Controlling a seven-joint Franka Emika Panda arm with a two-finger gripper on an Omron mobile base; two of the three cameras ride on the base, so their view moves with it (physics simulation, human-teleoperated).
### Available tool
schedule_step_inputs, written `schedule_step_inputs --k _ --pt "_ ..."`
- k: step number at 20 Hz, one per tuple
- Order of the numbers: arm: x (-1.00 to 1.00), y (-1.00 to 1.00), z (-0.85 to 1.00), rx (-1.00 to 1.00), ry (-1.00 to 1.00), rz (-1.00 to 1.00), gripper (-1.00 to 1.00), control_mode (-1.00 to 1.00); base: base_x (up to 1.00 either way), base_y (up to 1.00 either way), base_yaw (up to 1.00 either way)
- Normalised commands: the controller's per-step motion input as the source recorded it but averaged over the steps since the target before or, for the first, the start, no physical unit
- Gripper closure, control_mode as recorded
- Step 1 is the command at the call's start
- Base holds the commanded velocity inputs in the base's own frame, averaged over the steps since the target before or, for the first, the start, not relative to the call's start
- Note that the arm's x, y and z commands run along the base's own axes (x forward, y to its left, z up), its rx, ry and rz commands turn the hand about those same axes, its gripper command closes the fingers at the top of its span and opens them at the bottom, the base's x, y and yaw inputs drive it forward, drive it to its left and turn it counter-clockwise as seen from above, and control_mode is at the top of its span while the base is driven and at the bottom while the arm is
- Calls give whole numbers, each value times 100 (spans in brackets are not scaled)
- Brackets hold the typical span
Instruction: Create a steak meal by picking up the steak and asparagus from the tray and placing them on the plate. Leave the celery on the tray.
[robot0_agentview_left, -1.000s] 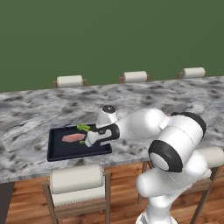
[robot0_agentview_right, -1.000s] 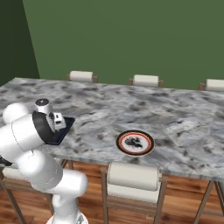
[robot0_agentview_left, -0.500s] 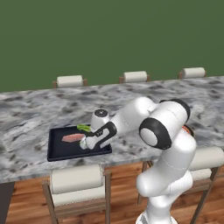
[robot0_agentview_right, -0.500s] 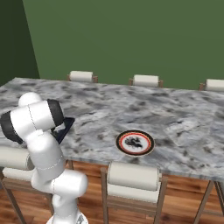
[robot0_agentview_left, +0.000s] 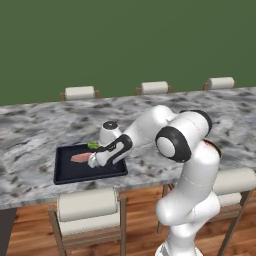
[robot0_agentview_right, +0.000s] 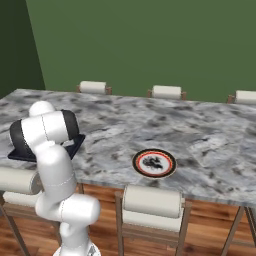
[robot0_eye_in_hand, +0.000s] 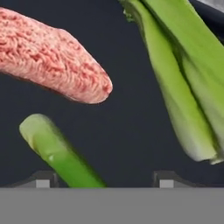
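The end effector (robot0_eye_in_hand: 101, 177) is low over the flat black rectangular tray (robot0_agentview_left: 75, 172) at the surface's near edge, jaws apart around the thin green asparagus stalk (robot0_eye_in_hand: 59, 153); whether they grip cannot be told. The pink mottled steak (robot0_eye_in_hand: 52, 61) and thick light-green celery (robot0_eye_in_hand: 183, 83) lie just beyond

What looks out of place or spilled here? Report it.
Nothing stands out. The steak, asparagus and celery all lie on the tray; the plate sits flat on the counter.
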Motion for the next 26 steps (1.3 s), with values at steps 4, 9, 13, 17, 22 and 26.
schedule_step_inputs --k 4,9,13,17,22,26 --pt "-14 -8 -23 7 -19 0 100 -100 0 0 0" --pt "-11 -12 10 8 -6 0 100 -100 0 0 0" --pt "-11 -9 76 2 0 0 100 -100 0 0 0" --pt "-24 -6 94 0 0 0 100 -100 0 0 0" --pt "-26 -34 90 0 0 0 100 -100 0 0 0" --pt "-34 -64 74 -2 0 -2 100 -100 0 0 0"
